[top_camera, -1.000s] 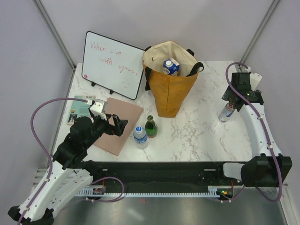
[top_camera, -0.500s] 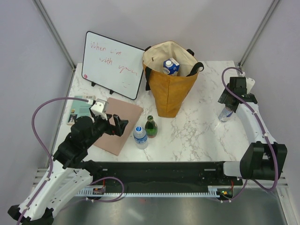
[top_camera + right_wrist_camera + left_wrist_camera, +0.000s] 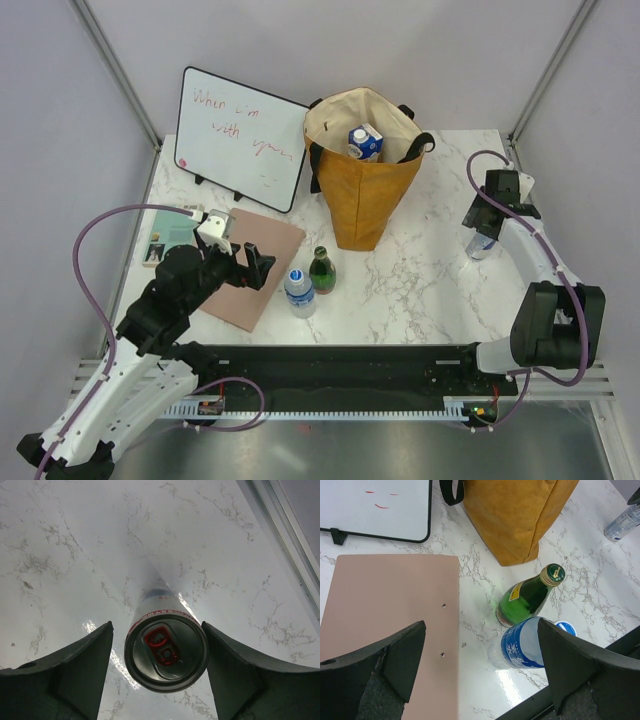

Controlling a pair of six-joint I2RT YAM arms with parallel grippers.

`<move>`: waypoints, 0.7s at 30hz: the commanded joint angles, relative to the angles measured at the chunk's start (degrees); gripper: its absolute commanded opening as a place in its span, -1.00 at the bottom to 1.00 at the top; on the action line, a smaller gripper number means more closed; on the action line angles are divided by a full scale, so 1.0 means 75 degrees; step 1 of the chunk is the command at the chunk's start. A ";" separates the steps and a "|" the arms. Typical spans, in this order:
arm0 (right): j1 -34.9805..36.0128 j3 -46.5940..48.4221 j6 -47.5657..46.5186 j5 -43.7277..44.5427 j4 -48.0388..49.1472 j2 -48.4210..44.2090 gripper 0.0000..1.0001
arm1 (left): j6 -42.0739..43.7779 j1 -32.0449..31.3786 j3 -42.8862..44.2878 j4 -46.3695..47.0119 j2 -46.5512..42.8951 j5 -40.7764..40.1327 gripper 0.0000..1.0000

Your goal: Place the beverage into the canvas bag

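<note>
The beverage, a slim silver can (image 3: 166, 652) with a red tab, stands upright on the marble at the far right (image 3: 481, 246). My right gripper (image 3: 156, 628) is straight above it and open. Its fingers straddle the can's top, with narrow gaps on both sides. The canvas bag (image 3: 362, 195) stands upright at the back centre, mustard-brown with black handles, and a blue and white carton (image 3: 365, 142) shows inside. My left gripper (image 3: 481, 625) hangs open and empty over the edge of a pink board (image 3: 390, 605), near the bottles.
A green glass bottle (image 3: 321, 270) and a blue-labelled water bottle (image 3: 299, 292) stand together in front of the bag. A whiteboard (image 3: 240, 135) leans at the back left. A thin booklet (image 3: 165, 235) lies at the left edge. The metal frame rail runs close to the can's right.
My right gripper has settled over the can and its jaws have narrowed around the top. The left arm has barely shifted.
</note>
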 commanded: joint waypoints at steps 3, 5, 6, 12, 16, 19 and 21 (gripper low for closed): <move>-0.0046 -0.0218 -0.0200 -0.0052 0.0496 0.0024 0.50 | 0.0136 -0.0039 -0.0004 0.0272 -0.0008 0.0023 0.99; -0.0046 -0.0311 -0.0258 0.0030 0.0543 0.0000 0.46 | 0.0136 -0.0039 -0.0004 0.0272 -0.0008 0.0012 0.99; -0.0058 -0.0346 -0.0282 0.0042 0.0555 -0.0023 0.41 | 0.0136 -0.0039 -0.0004 0.0260 -0.0008 0.0011 0.99; -0.0047 -0.0335 -0.0445 0.0159 0.0625 -0.0082 0.21 | 0.0136 -0.0039 -0.0004 0.0260 -0.0043 -0.0012 0.99; -0.0058 -0.0242 -0.0563 0.0043 0.0730 -0.0140 0.01 | 0.0136 -0.0039 -0.0004 0.0260 -0.0079 0.0000 0.99; -0.0047 -0.0183 -0.0691 -0.0250 0.0730 -0.0292 -0.22 | 0.0136 -0.0039 -0.0004 0.0248 -0.0090 -0.0012 0.99; -0.0058 -0.0125 -0.0785 -0.0473 0.0684 -0.0398 -0.40 | 0.0136 -0.0039 -0.0015 0.0260 -0.0102 -0.0012 0.99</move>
